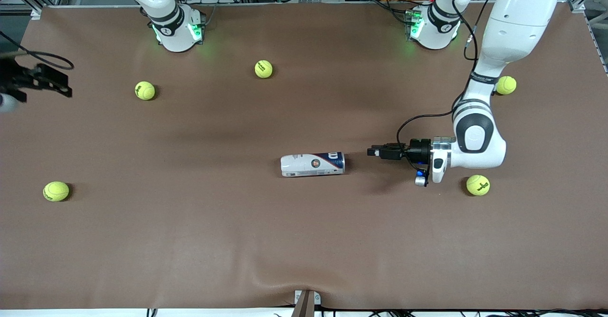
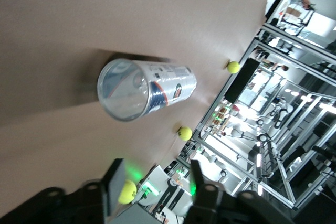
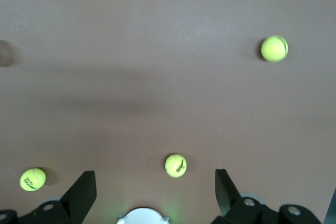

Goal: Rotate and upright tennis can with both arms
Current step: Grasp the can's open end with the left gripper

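Can on its side, left gripper lined up at its open end.
Tennis can (image 1: 312, 164) lies flat mid-table; left gripper (image 1: 373, 152) hangs just off its mouth, fingers apart and empty, not touching. Right gripper (image 1: 64, 85) waits spread wide, empty, well apart at the right arm's end.

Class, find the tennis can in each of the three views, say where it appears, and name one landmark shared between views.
Front view: the tennis can lies on its side mid-table, beside the left claw.
Left wrist view: the can lies with its clear end toward the camera.
Right wrist view: not in it; only balls on the table.
Shared landmark: the brown table, seen in all three views.
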